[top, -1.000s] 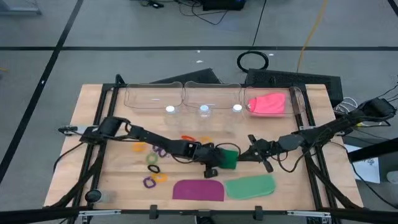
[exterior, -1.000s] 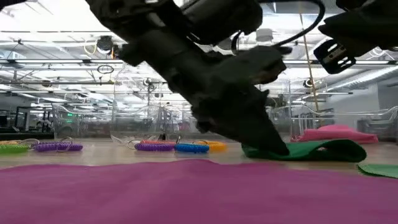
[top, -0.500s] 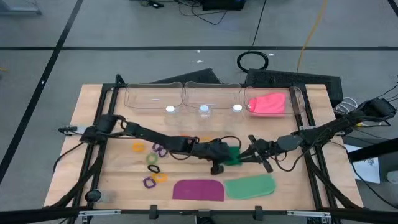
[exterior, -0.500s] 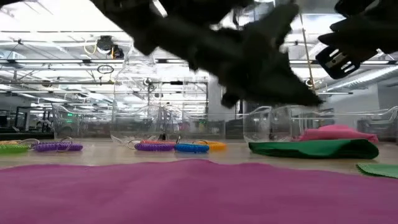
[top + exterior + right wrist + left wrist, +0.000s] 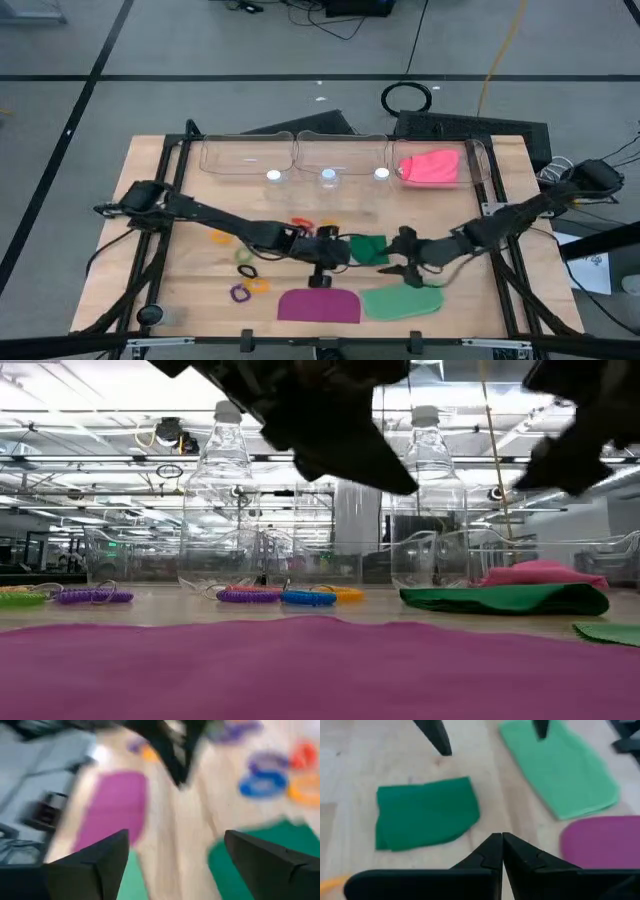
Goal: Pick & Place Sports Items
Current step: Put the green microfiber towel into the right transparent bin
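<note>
Left gripper point(image 5: 335, 253), pressed together, has released the dark green piece point(image 5: 368, 248); it lies flat, long axis left-right; right gripper point(image 5: 400, 268) spread.

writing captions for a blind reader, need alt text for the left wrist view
The left gripper, fingers shut, hangs above a folded dark green cloth piece lying flat on the wooden table, with a light green piece and a purple piece nearby.
</note>
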{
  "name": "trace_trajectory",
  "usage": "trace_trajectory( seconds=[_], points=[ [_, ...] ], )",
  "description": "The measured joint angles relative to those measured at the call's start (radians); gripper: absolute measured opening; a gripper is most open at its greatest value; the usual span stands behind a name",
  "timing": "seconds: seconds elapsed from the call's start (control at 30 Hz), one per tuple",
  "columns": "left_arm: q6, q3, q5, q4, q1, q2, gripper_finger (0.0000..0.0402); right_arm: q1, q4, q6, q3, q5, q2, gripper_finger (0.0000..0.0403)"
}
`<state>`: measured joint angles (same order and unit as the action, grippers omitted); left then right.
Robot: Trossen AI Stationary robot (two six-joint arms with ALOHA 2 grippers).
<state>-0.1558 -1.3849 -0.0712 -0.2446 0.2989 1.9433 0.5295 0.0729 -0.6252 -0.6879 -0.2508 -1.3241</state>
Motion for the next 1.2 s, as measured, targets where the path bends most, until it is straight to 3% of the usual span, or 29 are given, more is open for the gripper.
trace_trajectory(
  seconds=[0.2, 0.37, 0.5, 0.8, 1.2],
  points=[
    [-0.049, 0.0, -0.041, -0.039, -0.001, 0.013, 0.001, -0.025, -0.018, -0.074, 0.029, 0.122, -0.052, 0.025],
    [-0.058, 0.0, -0.054, -0.046, 0.003, 0.013, 0.001, -0.069, -0.018, -0.333, 0.093, 0.101, -0.053, 0.025],
    [-0.045, 0.0, -0.056, -0.044, 0.006, 0.013, 0.001, -0.154, -0.019, -0.473, 0.152, 0.148, -0.042, 0.0249],
    [-0.063, 0.0, -0.062, -0.042, 0.006, 0.013, 0.001, -0.303, -0.003, -0.391, 0.198, 0.159, -0.046, 0.0249],
    [-0.067, 0.0, -0.062, -0.042, 0.006, 0.014, 0.001, -0.319, 0.069, -0.346, 0.196, 0.156, -0.182, 0.0249]
  ],
)
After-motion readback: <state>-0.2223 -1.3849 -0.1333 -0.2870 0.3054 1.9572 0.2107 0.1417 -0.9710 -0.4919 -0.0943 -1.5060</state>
